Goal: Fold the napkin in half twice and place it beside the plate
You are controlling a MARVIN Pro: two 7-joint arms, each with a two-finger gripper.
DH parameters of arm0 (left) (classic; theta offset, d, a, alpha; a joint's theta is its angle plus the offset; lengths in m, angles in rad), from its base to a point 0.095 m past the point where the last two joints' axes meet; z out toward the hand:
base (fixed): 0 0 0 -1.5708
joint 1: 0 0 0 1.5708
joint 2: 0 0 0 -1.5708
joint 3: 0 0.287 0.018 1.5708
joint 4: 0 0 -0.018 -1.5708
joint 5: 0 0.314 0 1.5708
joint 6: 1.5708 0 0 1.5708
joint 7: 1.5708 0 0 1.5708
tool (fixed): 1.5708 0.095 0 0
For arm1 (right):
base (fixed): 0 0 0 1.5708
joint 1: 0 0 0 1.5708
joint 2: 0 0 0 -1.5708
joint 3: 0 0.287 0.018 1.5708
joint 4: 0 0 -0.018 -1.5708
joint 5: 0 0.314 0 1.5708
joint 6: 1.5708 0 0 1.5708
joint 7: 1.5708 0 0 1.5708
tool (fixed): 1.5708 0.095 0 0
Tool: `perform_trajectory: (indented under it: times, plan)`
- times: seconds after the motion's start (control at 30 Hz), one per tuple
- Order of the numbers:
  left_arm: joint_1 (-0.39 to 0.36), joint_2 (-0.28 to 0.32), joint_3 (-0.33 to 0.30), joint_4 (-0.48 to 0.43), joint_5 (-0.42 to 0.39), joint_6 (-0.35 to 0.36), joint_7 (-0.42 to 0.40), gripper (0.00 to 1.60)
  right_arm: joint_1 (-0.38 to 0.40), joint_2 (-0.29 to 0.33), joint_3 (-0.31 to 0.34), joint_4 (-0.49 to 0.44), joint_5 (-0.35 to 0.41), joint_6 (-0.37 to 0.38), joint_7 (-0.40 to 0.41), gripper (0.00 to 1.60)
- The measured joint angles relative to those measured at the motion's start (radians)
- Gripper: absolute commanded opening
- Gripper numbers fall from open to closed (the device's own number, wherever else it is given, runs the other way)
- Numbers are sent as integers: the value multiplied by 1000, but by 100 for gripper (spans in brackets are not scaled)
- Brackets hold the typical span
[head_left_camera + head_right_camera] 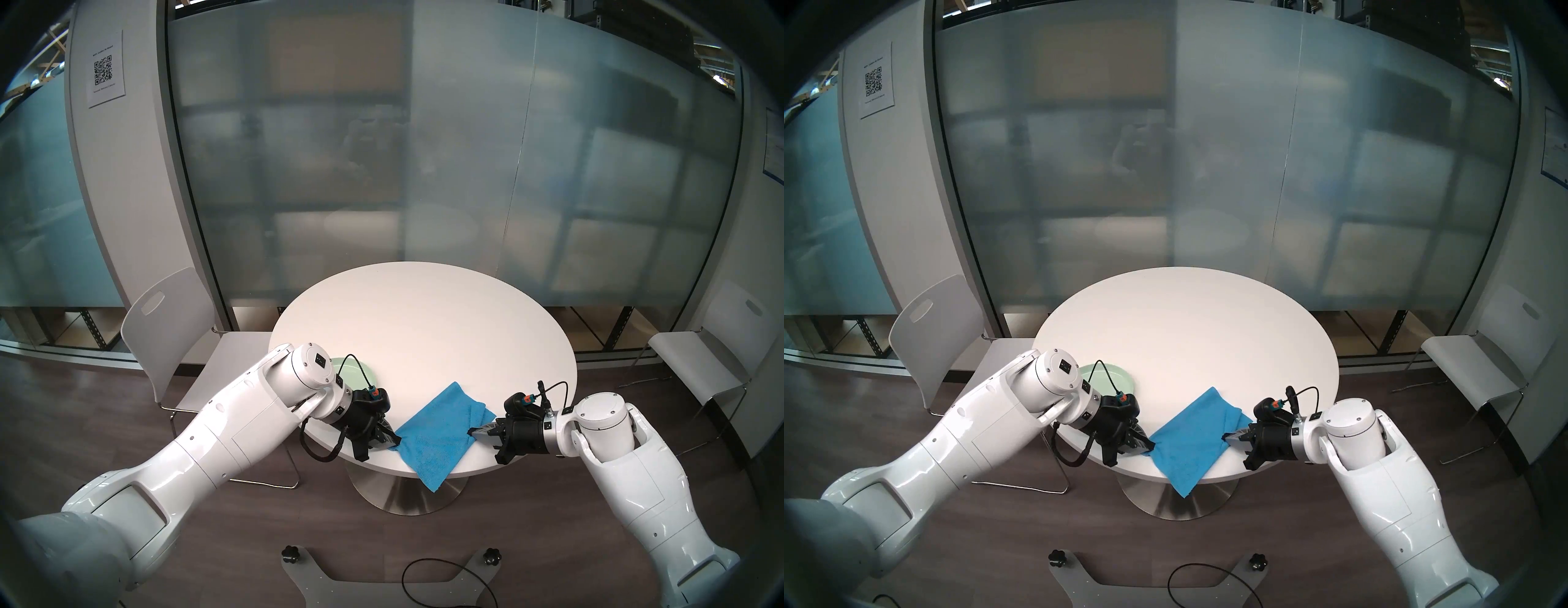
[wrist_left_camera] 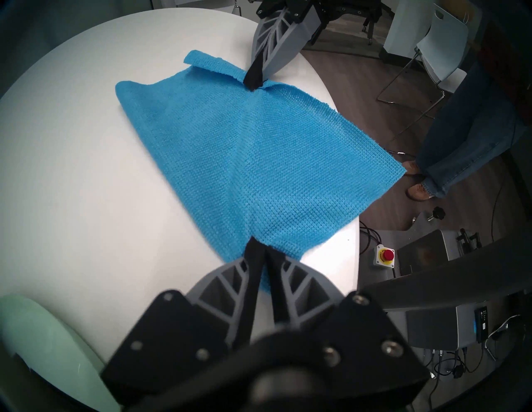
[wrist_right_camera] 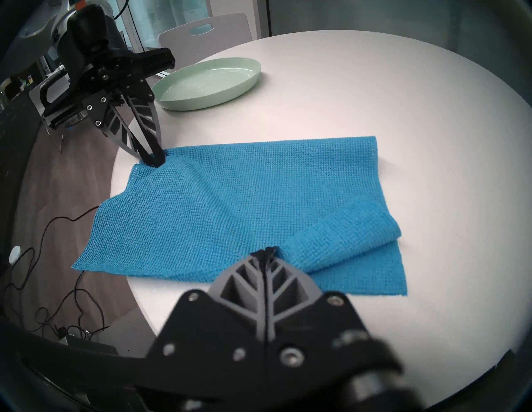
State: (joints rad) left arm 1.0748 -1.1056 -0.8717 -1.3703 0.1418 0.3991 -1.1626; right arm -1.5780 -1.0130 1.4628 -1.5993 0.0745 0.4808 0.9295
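The bright blue napkin lies on the near edge of the round white table, one corner hanging over the front edge. My left gripper is shut on the napkin's left edge. My right gripper is shut on its right edge, where a flap of napkin is folded over. The napkin is stretched between both grippers. The pale mint-green plate sits on the table behind my left wrist, seen clearly in the right wrist view.
A white chair stands left of the table and another to the right. A person's legs in jeans stand near the table. Cables lie on the floor, and a red emergency button is on my base.
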Motion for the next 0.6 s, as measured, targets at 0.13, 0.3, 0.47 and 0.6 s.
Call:
perform_trajectory:
  times: [0.13, 0.3, 0.47, 0.6]
  plan:
    - [-4, 0, 2, 3, 0, 0, 3, 55, -14, 4, 17, -13, 3, 3, 0, 0]
    - [-7, 0, 4, 5, 0, 4, 6, 55, -35, 13, 45, -32, 8, 6, 0, 0]
    - [-4, 1, 5, -3, -1, 12, 10, 55, -60, 15, 94, -49, 29, 6, -2, 0]
    - [2, 5, 4, -14, -1, 17, 17, 55, -71, 7, 130, -54, 50, 4, -2, 0]
